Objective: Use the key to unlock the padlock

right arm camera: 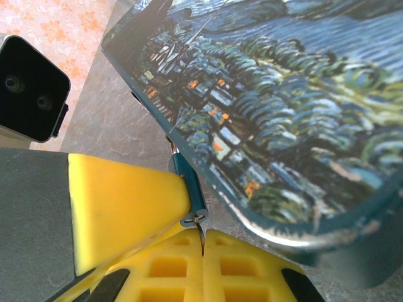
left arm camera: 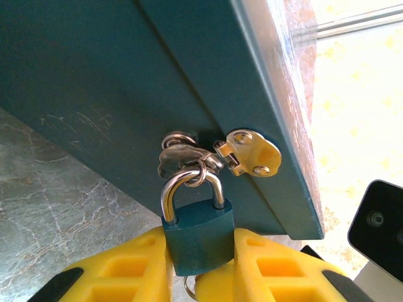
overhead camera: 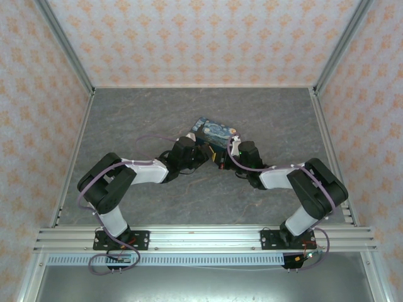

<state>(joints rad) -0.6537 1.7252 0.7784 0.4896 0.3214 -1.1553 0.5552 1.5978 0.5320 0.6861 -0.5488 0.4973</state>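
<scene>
Padlock [left arm camera: 198, 236] work is at the key stage. My left hand [left arm camera: 200, 270] grips the lock's body between its yellow fingers and steadies it where it hangs from the hasp [left arm camera: 252, 154] on the side of the box [left arm camera: 94, 75]. My right hand [right arm camera: 203, 242] is pressed fully closed just under the lock. It pinches a thin sliver of metal that runs up to the lock's underside, and I take that sliver for the key [right arm camera: 201, 231]. I cannot see how deep it sits in the keyway.

I judge the next move to be a twist of my right wrist about the key's own line while the left lets go of the lock. Once the shackle [left arm camera: 192, 189] springs, it has to be worked out of the hasp's loop.

The lock is a small, squarish block of dark teal with rounded corners. Its shackle is a bright, polished steel bow. The hasp is thin, shiny plate with two rivets. The box is painted tin, plain teal and scuffed on its side, with a swirling night sky on the lid. It rests on the grey, marble-veined bench [left arm camera: 50, 189].
</scene>
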